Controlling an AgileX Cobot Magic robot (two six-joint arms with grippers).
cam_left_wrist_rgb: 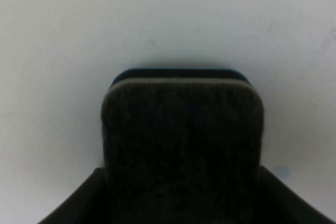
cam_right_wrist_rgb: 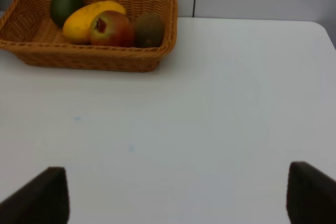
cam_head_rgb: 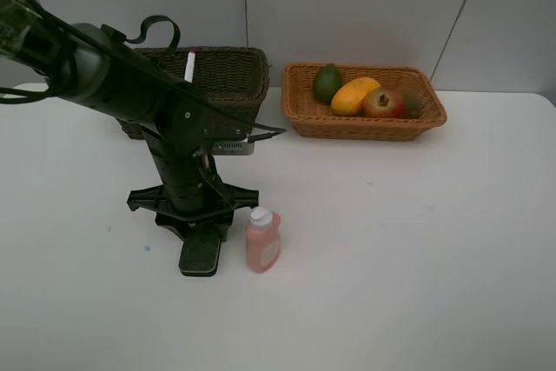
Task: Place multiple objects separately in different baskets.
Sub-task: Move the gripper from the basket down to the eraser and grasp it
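Sorting nearly done: L gripper (cam_head_rgb: 201,249) down over the eraser pad (cam_left_wrist_rgb: 181,145) on the table (cam_head_rgb: 417,241), jaws flanking it, grip not confirmable.
4 fruits sit in the orange basket (cam_head_rgb: 365,126); 1 marker (cam_head_rgb: 189,67) in the dark basket (cam_head_rgb: 230,76). Left on table: 1 eraser pad, 1 pink bottle (cam_head_rgb: 261,241) just beside it. 2 baskets. R gripper (cam_right_wrist_rgb: 176,195) wide, empty.

A shallow orange-tan woven wicker basket (cam_head_rgb: 365,121) is sitting at the back of the table, holding a green avocado (cam_head_rgb: 327,82), a yellow-orange mango (cam_head_rgb: 354,96), a red pomegranate (cam_head_rgb: 383,102) and a brown kiwi (cam_head_rgb: 412,102) side by side. A deeper dark green-brown wicker basket (cam_head_rgb: 233,76) is standing just to its left with a white pink-tipped marker (cam_head_rgb: 189,67) leaning inside. Nearer the front, a small pink bottle (cam_head_rgb: 261,241) is standing upright beside a flat dark eraser pad (cam_head_rgb: 201,254) lying on the table.
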